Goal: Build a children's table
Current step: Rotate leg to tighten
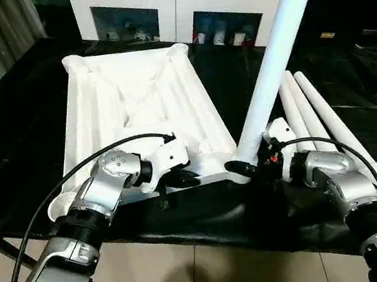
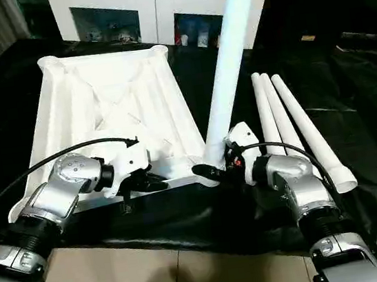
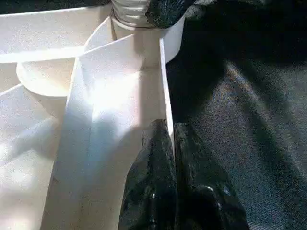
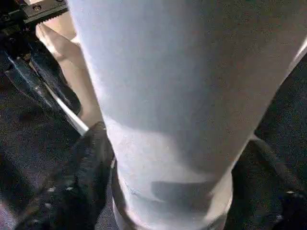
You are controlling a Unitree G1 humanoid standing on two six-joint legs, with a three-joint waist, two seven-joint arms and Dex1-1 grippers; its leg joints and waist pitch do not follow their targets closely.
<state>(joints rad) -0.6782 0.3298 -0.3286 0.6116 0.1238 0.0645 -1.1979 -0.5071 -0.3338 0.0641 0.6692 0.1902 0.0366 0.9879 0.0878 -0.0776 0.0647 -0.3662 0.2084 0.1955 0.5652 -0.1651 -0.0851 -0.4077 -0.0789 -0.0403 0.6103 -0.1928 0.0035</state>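
While one leg [image 1: 273, 67] stands upright in the near right corner socket [image 1: 237, 166] of the tabletop [image 1: 135, 106], I must make this step clean. The tabletop lies upside down on the black cloth [image 1: 29, 141], ribbed side up, and three more legs [image 1: 313, 114] lie just beside it on my right. My right gripper [image 1: 248, 168] has its fingers spread around the foot of the leg, one black finger [image 4: 76, 187] on each side; I cannot tell if they truly press it. My left gripper [image 1: 179, 179] has its fingers pressed together, with the thin near edge wall of the tabletop between them. I judge that the leg leans a little, so I should keep it in line with the socket, hold the tabletop down with the left, and seat the leg fully before letting go. I can read no brand, label or writing on any part.
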